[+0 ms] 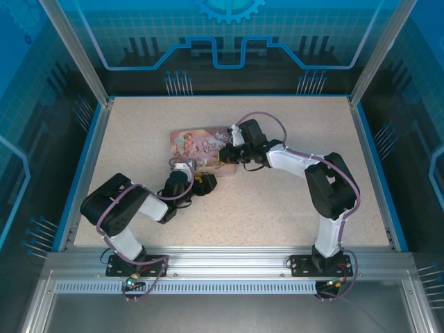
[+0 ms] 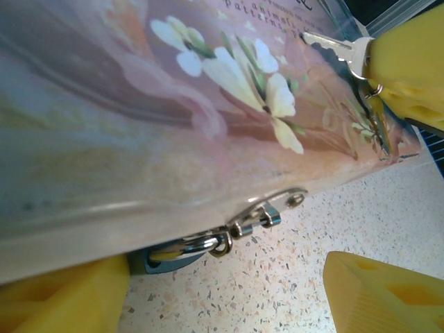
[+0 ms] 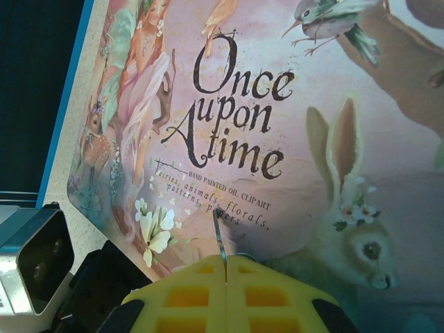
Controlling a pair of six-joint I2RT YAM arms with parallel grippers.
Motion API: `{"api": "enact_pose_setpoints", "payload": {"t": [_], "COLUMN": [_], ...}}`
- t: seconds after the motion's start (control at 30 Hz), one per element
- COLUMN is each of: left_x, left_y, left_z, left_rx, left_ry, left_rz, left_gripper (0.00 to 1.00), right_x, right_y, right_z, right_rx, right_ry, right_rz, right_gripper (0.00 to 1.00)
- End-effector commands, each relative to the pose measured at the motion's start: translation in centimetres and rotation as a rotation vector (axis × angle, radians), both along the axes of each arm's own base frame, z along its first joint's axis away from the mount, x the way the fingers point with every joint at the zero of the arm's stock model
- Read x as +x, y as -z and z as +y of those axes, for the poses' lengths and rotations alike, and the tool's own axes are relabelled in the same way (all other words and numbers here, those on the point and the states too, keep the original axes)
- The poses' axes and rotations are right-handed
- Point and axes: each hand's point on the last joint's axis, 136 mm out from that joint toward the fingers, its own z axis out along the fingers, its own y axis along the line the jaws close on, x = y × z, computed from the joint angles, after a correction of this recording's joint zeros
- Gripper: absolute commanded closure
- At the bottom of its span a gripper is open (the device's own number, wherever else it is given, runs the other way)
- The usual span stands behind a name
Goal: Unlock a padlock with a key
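Note:
The small bluish padlock (image 2: 161,261) hangs at the front edge of the pink tin (image 2: 139,118), its shackle (image 2: 191,245) hooked through the ring of the tin's silver hasp (image 2: 272,209). My left gripper (image 2: 229,302) is open, low at the table. One yellow finger (image 2: 62,298) is right beside the padlock body and partly hides it; the other (image 2: 388,295) stands well apart. My right gripper (image 3: 227,267) is shut on the key (image 3: 219,234), whose blade sticks out over the tin's lid (image 3: 277,139). The key (image 2: 331,46) also appears in the left wrist view.
The pink tin (image 1: 198,144) lies mid-table, with the left gripper (image 1: 201,183) at its near edge and the right gripper (image 1: 229,155) over its right end. Blue enclosure walls (image 1: 90,146) ring the speckled table (image 1: 277,208). A key ring (image 2: 371,87) hangs from the key.

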Motion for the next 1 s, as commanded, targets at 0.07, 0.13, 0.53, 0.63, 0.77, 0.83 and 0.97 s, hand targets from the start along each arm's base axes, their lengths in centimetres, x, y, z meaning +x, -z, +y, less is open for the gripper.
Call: {"api": "enact_pose_setpoints", "payload": {"t": [0.07, 0.13, 0.53, 0.63, 0.77, 0.83, 0.97], "left_x": [0.5, 0.8, 1.4, 1.3, 1.3, 1.4, 1.5], "left_y": [-0.4, -0.5, -2.8, -3.8, -4.6, -4.7, -4.1], "left_z": [0.8, 0.8, -1.6, -2.1, -2.6, -2.8, -3.2], "left_rx": [0.121, 0.134, 0.005, -0.02, -0.042, -0.047, -0.058], "left_ry": [-0.029, -0.031, 0.024, 0.032, 0.036, 0.037, 0.032], "left_rz": [-0.102, -0.108, -0.135, -0.144, -0.152, -0.153, -0.131], "left_gripper": [0.25, 0.25, 0.4, 0.44, 0.46, 0.47, 0.49], "right_x": [-0.7, -0.7, -0.8, -0.8, -0.9, -0.9, -0.9], "right_y": [2.2, 2.2, 2.5, 2.6, 2.6, 2.6, 2.5], "right_z": [-1.0, -1.0, -1.0, -1.0, -0.9, -0.8, -0.9], "right_rx": [-0.045, -0.045, -0.048, -0.044, -0.035, -0.033, -0.031], "right_ry": [0.009, 0.006, 0.012, 0.015, 0.013, 0.012, 0.01], "right_rz": [0.05, 0.05, 0.064, 0.065, 0.067, 0.066, 0.063], "right_gripper": [1.0, 1.0, 1.0, 1.0, 1.0, 1.0, 1.0]}}
